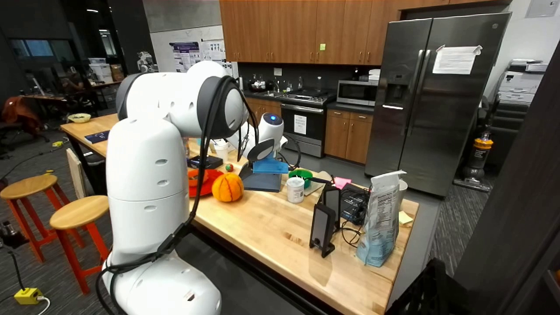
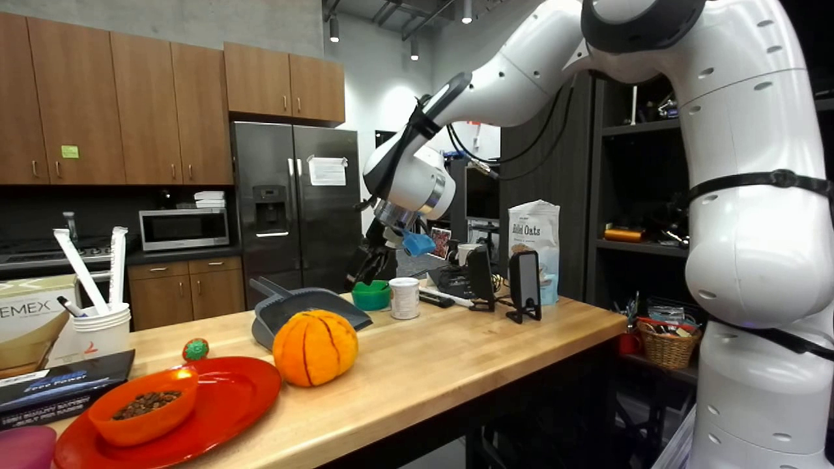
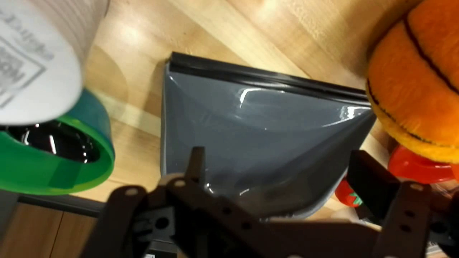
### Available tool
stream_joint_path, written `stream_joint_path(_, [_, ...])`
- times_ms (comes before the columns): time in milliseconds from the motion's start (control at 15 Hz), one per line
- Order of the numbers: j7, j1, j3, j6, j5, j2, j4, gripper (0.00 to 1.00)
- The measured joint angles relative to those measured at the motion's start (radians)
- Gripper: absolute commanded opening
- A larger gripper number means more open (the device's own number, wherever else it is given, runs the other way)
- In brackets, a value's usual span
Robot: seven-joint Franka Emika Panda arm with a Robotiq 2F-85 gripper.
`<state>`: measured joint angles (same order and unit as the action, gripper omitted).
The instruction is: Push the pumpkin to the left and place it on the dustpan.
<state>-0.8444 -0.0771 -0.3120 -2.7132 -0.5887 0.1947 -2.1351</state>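
In an exterior view, the pumpkin [image 2: 315,348] sits before the dustpan [image 2: 296,303], right of the plate [image 2: 234,398].

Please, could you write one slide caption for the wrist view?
Wrist view: open claw, dustpan at centre, pumpkin at right edge, green bowl at left.

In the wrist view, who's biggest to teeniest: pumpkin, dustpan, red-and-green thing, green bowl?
By what shows:
1. Dustpan
2. Pumpkin and green bowl: edge cuts both, order unsure
3. Red-and-green thing
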Motion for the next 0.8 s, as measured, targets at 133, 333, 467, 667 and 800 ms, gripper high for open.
stream_joint_path(133, [-0.064,0.001,0.001,0.026,-0.068,-0.045,-0.007,1.0])
stream_joint_path(333, [-0.136,0.016,0.025,0.095,-0.127,-0.115,-0.04,1.0])
stream_joint_path(467, [-0.154,0.034,0.059,0.168,-0.127,-0.156,-0.07,1.0])
stream_joint_path(667, [-0.175,0.059,0.115,0.29,-0.123,-0.192,-0.101,1.0])
stream_joint_path(800, [-0.183,0.081,0.133,0.317,-0.123,-0.18,-0.105,1.0])
